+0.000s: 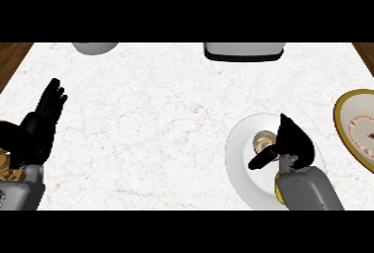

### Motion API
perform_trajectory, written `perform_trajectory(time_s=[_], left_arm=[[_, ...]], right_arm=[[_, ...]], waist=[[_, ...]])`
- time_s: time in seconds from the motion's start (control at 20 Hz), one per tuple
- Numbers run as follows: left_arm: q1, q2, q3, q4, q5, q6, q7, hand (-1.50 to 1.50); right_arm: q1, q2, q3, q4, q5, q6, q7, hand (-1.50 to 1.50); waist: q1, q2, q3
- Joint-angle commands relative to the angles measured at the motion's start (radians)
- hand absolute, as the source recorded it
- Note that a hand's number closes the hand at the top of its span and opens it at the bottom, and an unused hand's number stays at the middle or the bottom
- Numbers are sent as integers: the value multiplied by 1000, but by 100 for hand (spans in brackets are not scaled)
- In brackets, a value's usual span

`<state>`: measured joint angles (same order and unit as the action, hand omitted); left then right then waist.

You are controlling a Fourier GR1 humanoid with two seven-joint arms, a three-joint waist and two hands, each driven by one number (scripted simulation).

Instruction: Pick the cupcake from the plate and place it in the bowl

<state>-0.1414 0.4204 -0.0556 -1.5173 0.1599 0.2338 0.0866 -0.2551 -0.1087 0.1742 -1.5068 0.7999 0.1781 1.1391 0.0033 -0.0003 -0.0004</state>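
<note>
While the right hand (291, 141) hovers over the white plate (245, 185), the cupcake (263, 141) sits on that plate, a little above the plate's middle in the head view. Seen from above, the cupcake shows as a small round tan top, partly covered by the hand. The fingers (289, 123) extend straight toward the plate's far rim, lying just beside the cupcake on its right side and overlapping its edge. The thumb (263, 158) juts out to the left and crosses just below the cupcake, on the side nearer the robot. The cupcake thus lies in the crook between fingers and thumb; neither is curled round it, and the hand reads as open. Whether any part of the hand touches the cupcake cannot be told. The right grey forearm (310, 190) enters over the plate's near right edge.

To the right of the plate, near it but apart, stands the bowl (347, 123), with a yellow rim, a pale inside and a heart-shaped pattern on its floor; the picture's edge cuts it off.

Well to the left of the plate, across the pale marble counter (146, 128), the left hand (40, 123) rests open, fingers straight and pointing away from the robot.

Far beyond the plate, 2 grey objects (242, 51) sit at the counter's far edge, each only partly visible.
</note>
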Motion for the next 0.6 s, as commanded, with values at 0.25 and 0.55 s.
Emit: perform_trajectory(time_s=[0.25, 0.55], left_arm=[[10, -12, 23, -21, -24, -32, 1, 0], [-38, -72, 44, 53, -79, -36, -10, 0]], right_arm=[[-91, 48, -130, 178, -43, 40, 39, 150], [-75, 23, -144, 189, -17, 14, -98, 150]], waist=[[4, 2, 1], [-3, 1, 0]])
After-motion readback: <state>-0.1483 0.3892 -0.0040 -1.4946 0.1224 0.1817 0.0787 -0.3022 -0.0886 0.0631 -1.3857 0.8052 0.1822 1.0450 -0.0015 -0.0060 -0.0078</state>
